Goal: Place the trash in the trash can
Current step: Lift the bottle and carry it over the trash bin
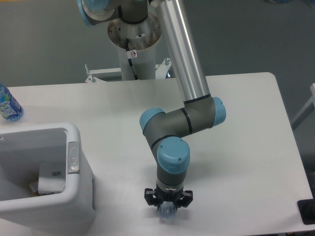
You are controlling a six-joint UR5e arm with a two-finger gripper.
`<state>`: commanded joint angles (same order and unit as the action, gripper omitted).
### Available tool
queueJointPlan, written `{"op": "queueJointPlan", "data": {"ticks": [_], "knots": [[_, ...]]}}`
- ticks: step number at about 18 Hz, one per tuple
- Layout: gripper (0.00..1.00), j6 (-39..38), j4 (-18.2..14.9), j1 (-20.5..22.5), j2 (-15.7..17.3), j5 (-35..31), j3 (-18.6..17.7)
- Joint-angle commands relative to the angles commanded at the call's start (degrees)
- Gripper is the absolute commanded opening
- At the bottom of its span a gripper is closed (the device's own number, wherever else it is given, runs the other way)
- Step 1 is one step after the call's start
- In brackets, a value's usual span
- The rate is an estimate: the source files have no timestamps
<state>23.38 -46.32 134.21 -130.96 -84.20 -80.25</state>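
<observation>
White tabletop (236, 128) fills the scene. Near its front edge a clear, bluish bottle (167, 212) shows only partly, directly under the gripper (168, 206), whose fingers are on either side of the bottle's top but mostly hidden by the wrist, so I cannot tell whether it grips. Well to the left stands the trash can (74, 157), with a white wrapper (50, 179) inside.

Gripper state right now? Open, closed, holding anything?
Gripper: pointing down at the table's near edge, with the clear plastic bottle showing just under it. Jaws are partly open, on either side of the bottle's top, but mostly hidden by the wrist, so closing or gripping cannot be told.
</observation>
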Motion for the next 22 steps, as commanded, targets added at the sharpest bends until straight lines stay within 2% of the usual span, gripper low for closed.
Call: {"op": "queueJointPlan", "data": {"ticks": [3, 6, 13, 17, 22], "knots": [[0.55, 0.18, 0.0, 0.17, 1.84, 0.26, 1.58], [0.56, -2.1, -0.09, 1.14, 5.18, 1.57, 4.48], [0.56, -10.1, 0.09, 4.3, 10.46, 16.51, 12.38], [0.56, -16.24, 1.4, 4.48, 11.95, 19.86, 17.22], [0.56, -22.13, 1.76, 3.17, 15.2, 24.78, 18.28]]}}
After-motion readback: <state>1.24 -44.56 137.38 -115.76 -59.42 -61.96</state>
